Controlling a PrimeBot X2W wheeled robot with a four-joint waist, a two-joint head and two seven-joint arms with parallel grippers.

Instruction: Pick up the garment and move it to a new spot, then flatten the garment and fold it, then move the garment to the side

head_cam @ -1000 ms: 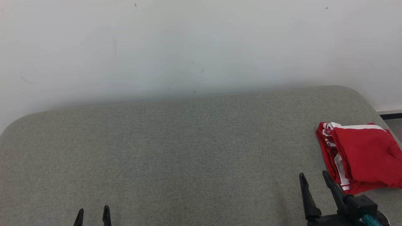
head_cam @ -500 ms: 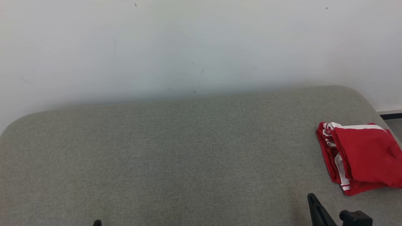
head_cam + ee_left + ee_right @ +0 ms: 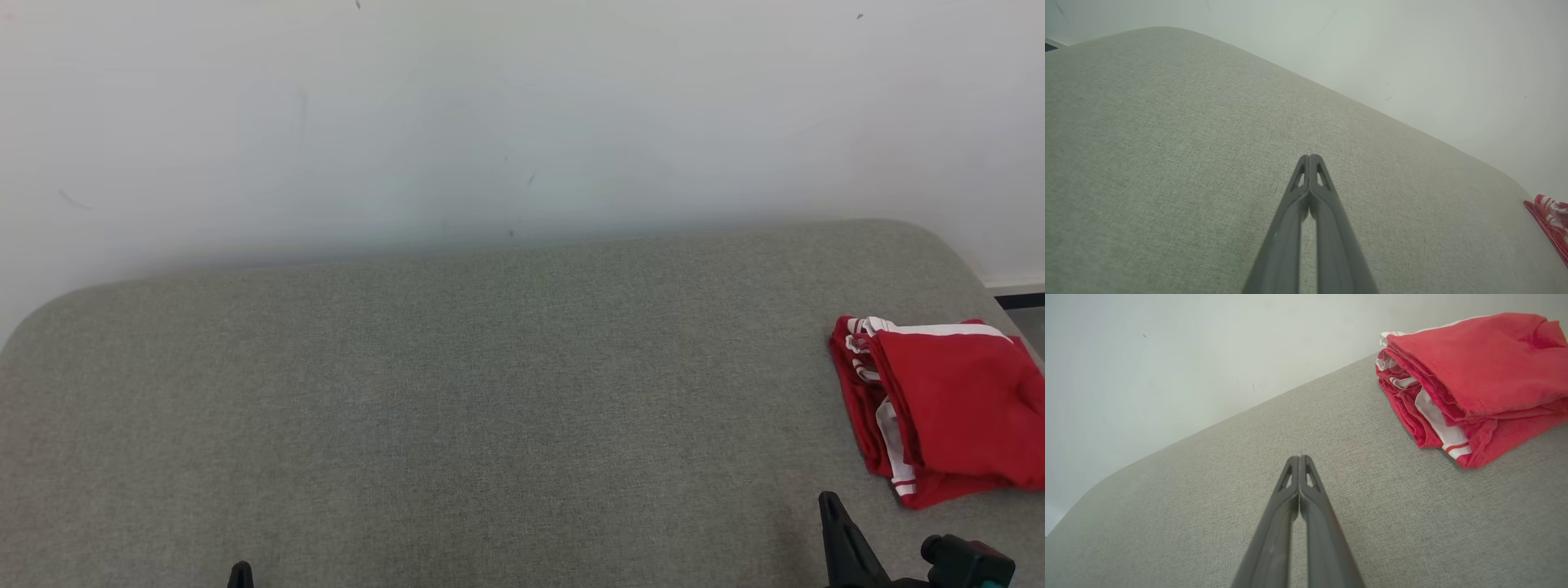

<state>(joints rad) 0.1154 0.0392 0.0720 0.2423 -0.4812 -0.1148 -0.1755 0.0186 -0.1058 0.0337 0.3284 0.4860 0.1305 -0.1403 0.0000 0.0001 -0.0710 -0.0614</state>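
The garment (image 3: 947, 404), red with white stripes, lies folded in a compact stack at the right edge of the grey-green padded surface (image 3: 490, 392). It also appears at the upper right of the right wrist view as the garment (image 3: 1470, 379), and as a sliver of red garment (image 3: 1551, 224) at the right edge of the left wrist view. My right gripper (image 3: 1299, 458) is shut and empty, hovering over bare surface to the left of and nearer than the stack; its tip (image 3: 829, 500) peeks in at the head view's bottom right. My left gripper (image 3: 1309, 156) is shut and empty over bare surface, its tip (image 3: 240, 567) at the bottom left.
A pale wall (image 3: 522, 122) rises behind the padded surface. The surface has rounded far corners, and its right edge runs just past the garment, with a dark strip of floor (image 3: 1016, 300) beyond.
Both grippers have gone from open to shut and drawn back toward the bottom edge of the head view. The garment lies as before; the camera has shifted slightly.
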